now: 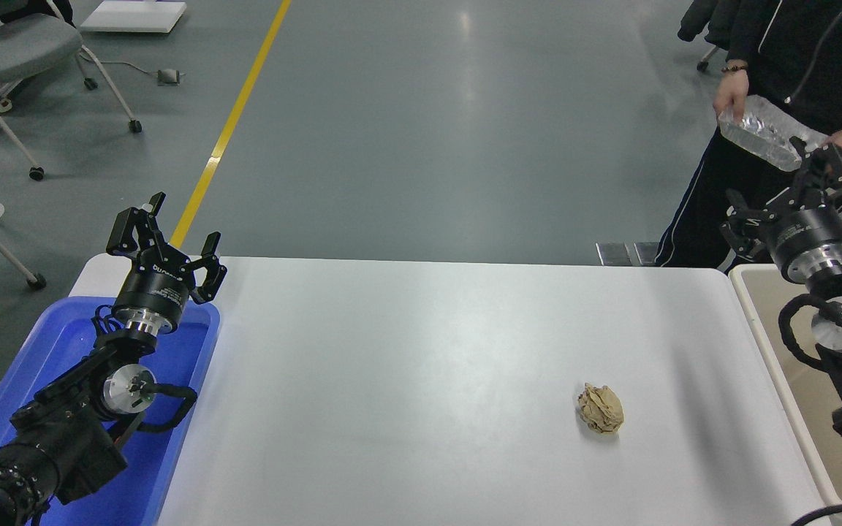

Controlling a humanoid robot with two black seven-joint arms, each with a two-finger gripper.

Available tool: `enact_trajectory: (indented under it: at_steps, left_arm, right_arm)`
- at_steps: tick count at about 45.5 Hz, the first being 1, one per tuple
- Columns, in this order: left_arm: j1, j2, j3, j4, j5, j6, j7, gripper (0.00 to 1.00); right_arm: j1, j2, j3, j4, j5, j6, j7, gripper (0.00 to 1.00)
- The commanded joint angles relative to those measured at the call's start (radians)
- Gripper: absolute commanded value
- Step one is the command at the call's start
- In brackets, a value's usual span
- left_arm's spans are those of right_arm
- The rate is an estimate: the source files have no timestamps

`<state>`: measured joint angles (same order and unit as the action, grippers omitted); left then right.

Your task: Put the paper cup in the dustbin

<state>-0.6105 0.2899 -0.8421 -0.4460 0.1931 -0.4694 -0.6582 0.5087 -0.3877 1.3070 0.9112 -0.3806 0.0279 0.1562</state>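
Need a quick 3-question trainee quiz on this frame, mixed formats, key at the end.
1. True or false: a white paper cup stands on the white table.
2. Which item lies on the table? A) crumpled tan-brown paper ball B) clear bottle C) blue lid
3. Fill in: the right claw hangs above the far edge of the large beige plastic ____.

Key:
1. False; no cup is visible anywhere.
2. A.
3. Dustbin. The left claw is parked, open, above the bright blue plastic tray.
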Motion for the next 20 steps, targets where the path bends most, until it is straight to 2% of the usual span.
enact_trajectory:
  at_steps: [1,20]
  left_arm:
    - [0.0,0.0,0.0,0.0,0.0,0.0,0.0,1.0]
    - [0.0,0.0,0.0,0.001,0.0,0.0,0.0,1.0]
  right_arm:
    - [-0.065,0.053,0.035,-0.011,-0.003,0.04,0.066,0.99]
    - [-0.065,0.052,0.026,-0.025,-0.003,0.046,0.082,0.99]
